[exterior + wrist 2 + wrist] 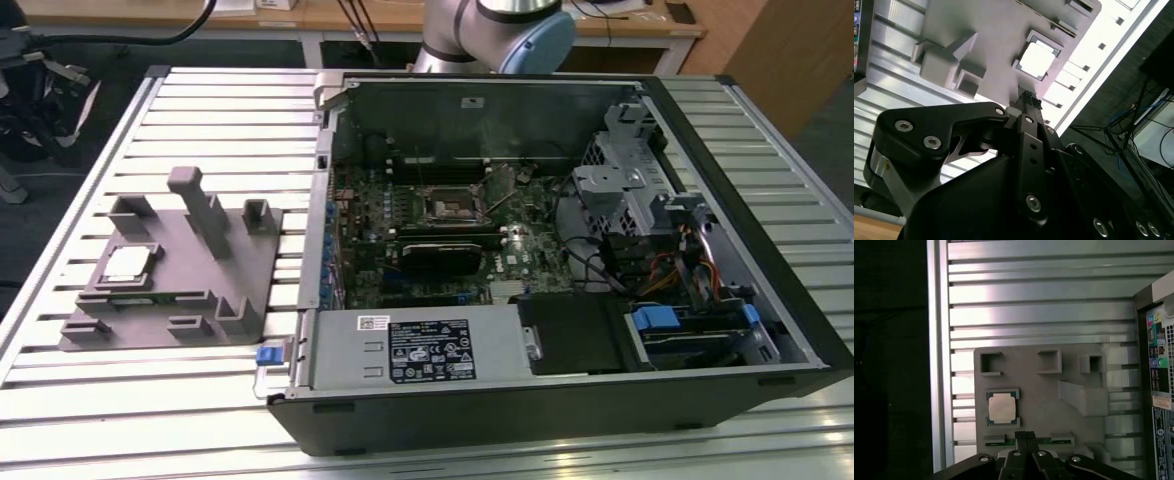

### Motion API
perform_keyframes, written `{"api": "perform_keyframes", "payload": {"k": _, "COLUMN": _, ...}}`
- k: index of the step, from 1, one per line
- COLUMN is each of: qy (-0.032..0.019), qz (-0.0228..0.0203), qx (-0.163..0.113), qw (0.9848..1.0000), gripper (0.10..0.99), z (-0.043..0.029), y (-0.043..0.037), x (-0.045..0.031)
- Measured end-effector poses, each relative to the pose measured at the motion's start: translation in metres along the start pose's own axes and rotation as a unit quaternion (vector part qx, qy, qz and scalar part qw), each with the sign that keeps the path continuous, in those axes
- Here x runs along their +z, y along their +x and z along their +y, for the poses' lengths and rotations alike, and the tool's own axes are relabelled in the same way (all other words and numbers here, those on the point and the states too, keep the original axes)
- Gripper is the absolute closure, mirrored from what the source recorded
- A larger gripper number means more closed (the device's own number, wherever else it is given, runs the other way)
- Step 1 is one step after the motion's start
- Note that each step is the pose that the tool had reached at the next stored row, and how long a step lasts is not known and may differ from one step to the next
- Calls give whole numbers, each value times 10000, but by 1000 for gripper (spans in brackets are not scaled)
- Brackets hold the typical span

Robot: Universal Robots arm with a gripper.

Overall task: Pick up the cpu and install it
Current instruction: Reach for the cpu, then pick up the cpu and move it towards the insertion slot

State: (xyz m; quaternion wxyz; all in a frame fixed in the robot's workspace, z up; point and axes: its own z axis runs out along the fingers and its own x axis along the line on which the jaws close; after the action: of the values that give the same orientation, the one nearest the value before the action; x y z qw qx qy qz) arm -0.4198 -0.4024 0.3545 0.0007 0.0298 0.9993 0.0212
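Plainly, the cpu (127,264) (1036,61) (1002,407) lay flat, silvery top up, in a shallow square recess of the grey block (200,295) (999,30) (1044,400), not yet lifted. That block rested on the slatted table (160,400), just beside the open computer case (561,405), on the exterior view's left. Inside the case lay one motherboard (400,275) carrying one dark socket frame (451,207), one labelled metal box (414,345) against the near wall, and a metal drive cage (627,180) toward the exterior view's right.

In both wrist views the gripper (1029,96) (1025,434) hung over the block's edge, apart from the cpu, its two fingers pressed together with nothing between them.

By count: one cpu, one block, one case. In the first wrist view the block showed three square pockets (1049,361) in a row and one tall upright post.
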Motion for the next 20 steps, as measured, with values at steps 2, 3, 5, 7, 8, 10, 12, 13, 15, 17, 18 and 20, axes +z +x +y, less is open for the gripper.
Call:
{"api": "perform_keyframes", "payload": {"k": 2, "qy": 0, "qz": 0, "qx": -1, "qw": 10000, "gripper": 980, "z": -2, "y": 37, "x": 6}}
{"api": "perform_keyframes", "payload": {"k": 3, "qy": 0, "qz": 0, "qx": -1, "qw": 10000, "gripper": 980, "z": -4, "y": 54, "x": 9}}
{"api": "perform_keyframes", "payload": {"k": 5, "qy": 0, "qz": 1, "qx": -1, "qw": 10000, "gripper": 980, "z": -6, "y": 86, "x": 16}}
{"api": "perform_keyframes", "payload": {"k": 7, "qy": 0, "qz": 3, "qx": -1, "qw": 10000, "gripper": 980, "z": -7, "y": 100, "x": 21}}
{"api": "perform_keyframes", "payload": {"k": 8, "qy": 0, "qz": 4, "qx": -1, "qw": 10000, "gripper": 980, "z": -7, "y": 105, "x": 24}}
{"api": "perform_keyframes", "payload": {"k": 10, "qy": 0, "qz": 5, "qx": -2, "qw": 10000, "gripper": 980, "z": -8, "y": 108, "x": 27}}
{"api": "perform_keyframes", "payload": {"k": 12, "qy": 4, "qz": 5, "qx": -1, "qw": 10000, "gripper": 980, "z": -7, "y": 108, "x": 30}}
{"api": "perform_keyframes", "payload": {"k": 13, "qy": 5, "qz": 5, "qx": -2, "qw": 10000, "gripper": 980, "z": -8, "y": 108, "x": 34}}
{"api": "perform_keyframes", "payload": {"k": 15, "qy": 5, "qz": 5, "qx": -1, "qw": 10000, "gripper": 980, "z": -9, "y": 109, "x": 40}}
{"api": "perform_keyframes", "payload": {"k": 17, "qy": 4, "qz": -2, "qx": -1, "qw": 10000, "gripper": 980, "z": -12, "y": 109, "x": 49}}
{"api": "perform_keyframes", "payload": {"k": 18, "qy": 5, "qz": -1, "qx": -2, "qw": 10000, "gripper": 980, "z": -13, "y": 109, "x": 50}}
{"api": "perform_keyframes", "payload": {"k": 20, "qy": 5, "qz": -2, "qx": -2, "qw": 10000, "gripper": 980, "z": -14, "y": 109, "x": 58}}
